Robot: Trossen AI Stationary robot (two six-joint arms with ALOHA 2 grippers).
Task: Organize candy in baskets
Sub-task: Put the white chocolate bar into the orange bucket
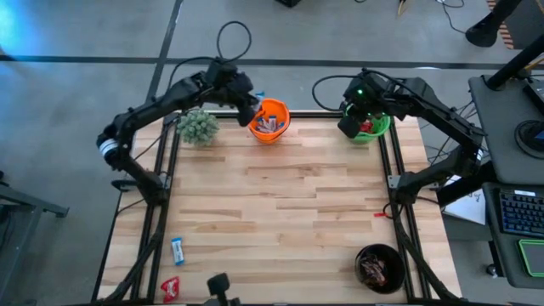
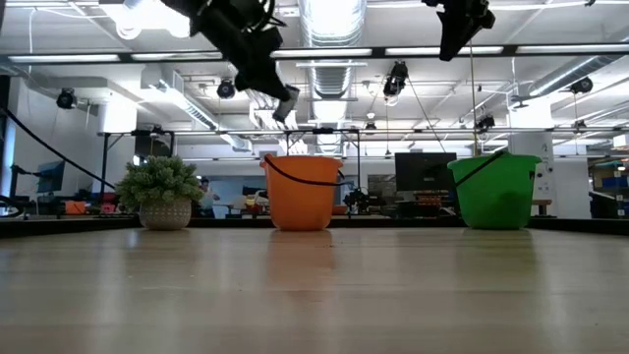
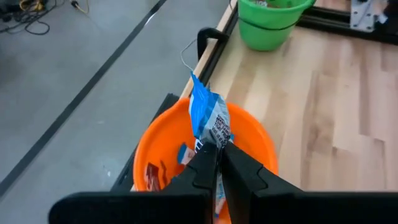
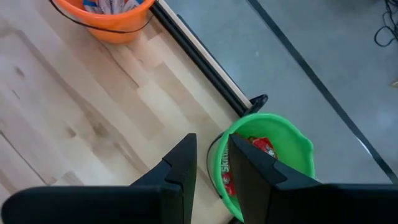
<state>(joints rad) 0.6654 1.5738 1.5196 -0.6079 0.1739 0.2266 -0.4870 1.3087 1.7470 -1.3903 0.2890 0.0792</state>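
Light blue-and-white candy bar (image 3: 208, 121) is hanging over the orange basket (image 1: 271, 120), pinched by the left gripper (image 3: 219, 163). The right gripper (image 4: 212, 163), fingers slightly parted and empty, is hovering above the green basket (image 1: 372, 127). Pale wooden table (image 1: 280, 212) is carrying a black basket (image 1: 380, 267), two loose bars (image 1: 177, 250) and a fuzzy plant (image 1: 197, 126); a workshop with ceiling lights (image 2: 332, 20) is showing behind.
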